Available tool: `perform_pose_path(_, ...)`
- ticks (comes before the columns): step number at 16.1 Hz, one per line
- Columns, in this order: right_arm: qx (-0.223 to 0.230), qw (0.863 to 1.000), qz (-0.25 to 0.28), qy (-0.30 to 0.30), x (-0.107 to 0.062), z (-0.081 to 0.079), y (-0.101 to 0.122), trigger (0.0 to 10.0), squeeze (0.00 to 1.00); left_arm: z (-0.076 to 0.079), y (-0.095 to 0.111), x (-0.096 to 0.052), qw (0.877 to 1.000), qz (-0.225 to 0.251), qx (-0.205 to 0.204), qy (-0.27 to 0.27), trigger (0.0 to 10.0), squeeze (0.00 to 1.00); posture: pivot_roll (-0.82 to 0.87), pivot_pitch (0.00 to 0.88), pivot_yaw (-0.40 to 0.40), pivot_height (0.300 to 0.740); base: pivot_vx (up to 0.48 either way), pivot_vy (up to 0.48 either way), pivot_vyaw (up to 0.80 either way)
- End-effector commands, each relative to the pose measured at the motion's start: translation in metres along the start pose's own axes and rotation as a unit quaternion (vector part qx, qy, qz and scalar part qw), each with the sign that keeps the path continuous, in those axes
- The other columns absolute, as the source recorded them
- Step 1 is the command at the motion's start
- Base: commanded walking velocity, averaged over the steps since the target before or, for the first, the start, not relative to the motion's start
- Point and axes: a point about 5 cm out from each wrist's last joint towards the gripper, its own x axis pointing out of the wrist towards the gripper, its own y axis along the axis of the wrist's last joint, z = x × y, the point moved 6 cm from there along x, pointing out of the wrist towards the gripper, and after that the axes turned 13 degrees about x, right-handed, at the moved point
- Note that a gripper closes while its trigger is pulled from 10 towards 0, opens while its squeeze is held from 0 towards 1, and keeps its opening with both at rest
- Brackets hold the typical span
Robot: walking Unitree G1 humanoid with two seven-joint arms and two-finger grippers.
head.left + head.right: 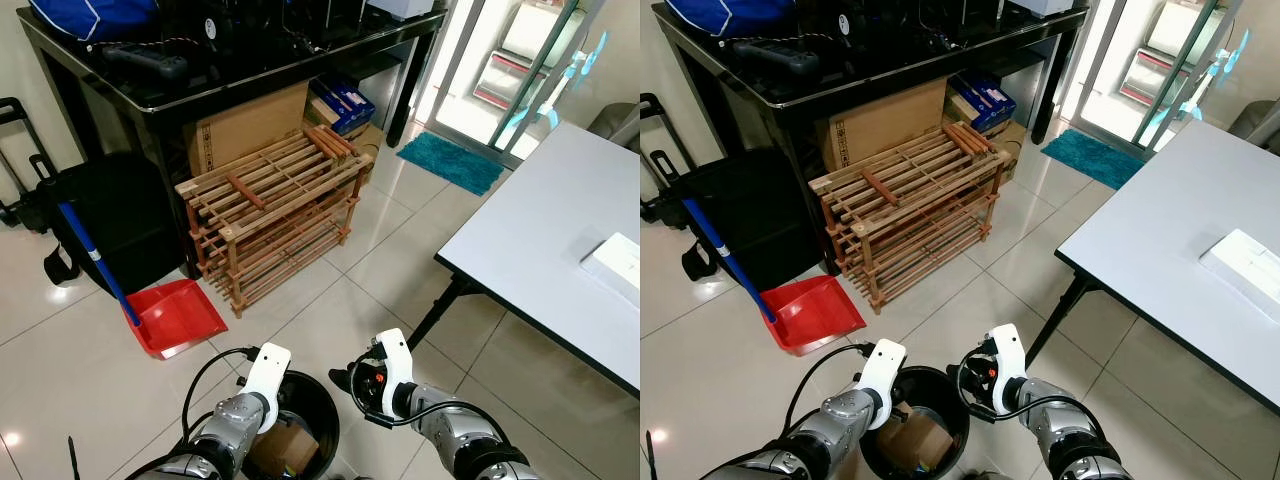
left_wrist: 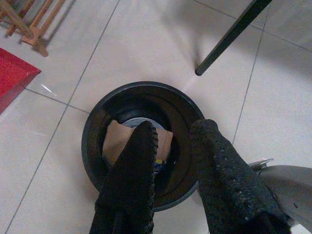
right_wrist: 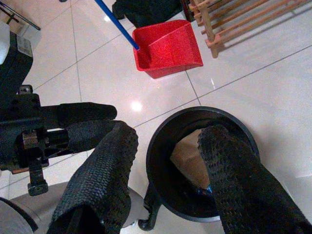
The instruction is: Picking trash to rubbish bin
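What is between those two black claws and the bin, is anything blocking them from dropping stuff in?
Nothing visible blocks them. The left gripper hangs open right above, and the right gripper just to the right of, the black rubbish bin, whose mouth is uncovered. Brown cardboard trash already lies inside. The red dustpan sits off to the side on the floor.

bright, even daylight enters from the glass door (image 1: 520, 70) at far right, leaving soft glare on the glossy floor tiles (image 1: 70, 370), deep shade under the black table (image 1: 250, 80), and sharp, slightly wide-angle-bent views.
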Motion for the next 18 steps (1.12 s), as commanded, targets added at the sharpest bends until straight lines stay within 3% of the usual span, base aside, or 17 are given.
perform_pose_path(1, -0.002, 1.000, -0.003, -0.001, -0.003, 0.003, -0.001, 10.0, 0.00, -0.003, -0.003, 0.000, 1.000, -0.005, 0.009, 0.013, 10.0, 0.00, -0.04, 0.047, -0.113, 0.740, 0.000, 0.000, 0.00)
perform_pose_path(5, -0.009, 0.999, 0.005, -0.034, -0.005, 0.012, 0.000, 10.0, 0.00, -0.026, -0.007, -0.005, 0.999, -0.004, -0.011, 0.051, 10.0, 0.00, -0.02, 0.057, -0.114, 0.740, 0.000, 0.000, 0.00)
perform_pose_path(7, -0.014, 0.996, 0.026, -0.090, -0.009, 0.028, 0.004, 10.0, 0.00, -0.041, -0.016, -0.009, 0.997, -0.009, -0.022, 0.078, 10.0, 0.00, -0.01, 0.058, -0.111, 0.740, 0.000, 0.000, 0.00)
perform_pose_path(8, -0.013, 0.986, 0.043, -0.160, -0.019, 0.049, 0.006, 10.0, 0.00, -0.057, -0.029, -0.015, 0.993, -0.019, -0.038, 0.109, 10.0, 0.00, 0.00, 0.059, -0.105, 0.740, 0.000, 0.000, 0.00)
perform_pose_path(9, -0.017, 0.983, 0.047, -0.175, -0.021, 0.053, 0.007, 10.0, 0.00, -0.059, -0.032, -0.017, 0.992, -0.022, -0.040, 0.115, 10.0, 0.00, 0.00, 0.059, -0.105, 0.740, 0.000, 0.000, 0.00)
perform_pose_path(11, -0.009, 0.962, 0.057, -0.268, -0.042, 0.082, 0.001, 10.0, 0.00, -0.071, -0.056, -0.026, 0.987, -0.045, -0.054, 0.144, 10.0, 0.00, 0.01, 0.056, -0.097, 0.740, 0.000, 0.000, 0.00)
perform_pose_path(13, -0.017, 0.945, 0.051, -0.323, -0.057, 0.098, -0.009, 10.0, 0.00, -0.074, -0.071, -0.032, 0.984, -0.062, -0.061, 0.156, 10.0, 0.00, 0.01, 0.054, -0.096, 0.740, 0.000, 0.000, 0.00)
perform_pose_path(18, 0.014, 0.929, 0.049, -0.368, -0.070, 0.110, -0.028, 10.0, 0.00, -0.078, -0.082, -0.037, 0.978, -0.077, -0.060, 0.186, 10.0, 0.00, 0.01, 0.033, -0.091, 0.740, 0.000, 0.000, 0.00)
